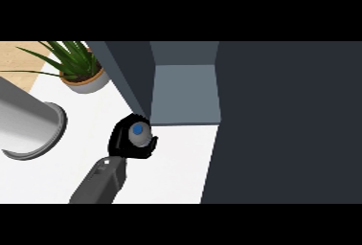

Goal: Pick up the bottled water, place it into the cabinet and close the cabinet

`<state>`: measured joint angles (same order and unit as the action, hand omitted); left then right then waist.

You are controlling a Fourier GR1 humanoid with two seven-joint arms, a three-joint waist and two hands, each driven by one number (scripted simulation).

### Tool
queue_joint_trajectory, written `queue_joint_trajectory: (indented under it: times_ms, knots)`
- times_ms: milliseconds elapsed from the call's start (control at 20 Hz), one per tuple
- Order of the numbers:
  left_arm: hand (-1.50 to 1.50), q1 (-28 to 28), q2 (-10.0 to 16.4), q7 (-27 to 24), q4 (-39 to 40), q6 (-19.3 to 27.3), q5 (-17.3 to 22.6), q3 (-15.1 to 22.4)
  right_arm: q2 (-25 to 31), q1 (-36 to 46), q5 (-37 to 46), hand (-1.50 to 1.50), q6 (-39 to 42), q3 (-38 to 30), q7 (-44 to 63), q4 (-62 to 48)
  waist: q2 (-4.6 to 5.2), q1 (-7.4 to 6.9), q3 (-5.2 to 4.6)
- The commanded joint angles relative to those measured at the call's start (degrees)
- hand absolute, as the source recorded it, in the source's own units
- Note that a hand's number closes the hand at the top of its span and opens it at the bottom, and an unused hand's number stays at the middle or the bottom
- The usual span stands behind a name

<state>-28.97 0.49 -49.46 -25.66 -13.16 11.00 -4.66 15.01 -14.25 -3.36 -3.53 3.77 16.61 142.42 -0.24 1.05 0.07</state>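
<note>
The step in hand is the carrying of the bottled water [139,130] to the cabinet [185,91]; the picking up looks done, the placing and the closing are not yet done. The left hand [121,143] has its fingers and thumb curled round the bottle, so that from above mostly its blue cap shows. The right hand does not show in this view.

The bottle is over the white worktop [176,162], just before the cabinet's open front, at the near left corner of the opening, very near the lower end of the cabinet's dark left wall [130,72]. I cannot tell if the bottle stands on the worktop or is lifted from it.

In my judgement the next move calls for a path forward and a little to the right, so that hand and bottle pass free of the left wall and come over the lighter grey floor inside. There the bottle must go down upright before the fingers open. The large dark panel [283,119] at the right is probably the door, to be swung shut afterwards.

A potted plant [79,67] stands at the worktop's far left corner, and a big grey cylinder [28,122] lies at its left edge, both well apart from the path.
</note>
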Motion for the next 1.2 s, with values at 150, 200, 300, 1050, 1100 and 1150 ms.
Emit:
queue_joint_trajectory:
  times_ms: [150, 200, 300, 1050, 1100, 1150]
  knots:
    - [1.5, -5.58, -0.43, 6.64, -3.29, 2.21, 9.87, 7.33, -0.7, -2.06, -12.69, -1.5, 4.03, -7.74, -1.29, 1.47, -0.08, 1.16, 0.0]
    - [1.5, -5.67, -0.41, 7.73, -4.39, 3.93, 10.85, 8.04, -0.74, -4.43, -11.64, -1.5, 4.13, -7.54, -0.18, 4.81, -0.34, 1.6, 0.0]
    - [1.5, -6.58, -0.39, 9.3, -5.71, 4.92, 12.95, 9.66, -0.73, -0.94, -12.86, -1.5, 4.5, -9.42, -0.82, 0.47, -0.2, 1.25, 0.01]
    - [1.5, -10.5, -0.26, 14.26, -11.86, 16.46, 21.12, 18.8, -0.32, 1.83, -17.58, -1.5, 10.64, -14.88, -3.94, -7.44, -0.08, 4.85, 0.06]
    - [1.5, -10.63, -0.24, 13.84, -11.88, 18.27, 20.73, 18.74, 0.05, 2.73, -18.94, -1.5, 10.05, -16.41, -3.25, -6.98, -0.09, 4.62, 0.04]
    - [1.5, -12.24, -0.24, 14.85, -12.28, 19.97, 21.31, 17.79, -0.05, 2.31, -19.02, -1.5, 10.49, -15.97, -3.29, -7.13, -0.17, 5.28, 0.11]
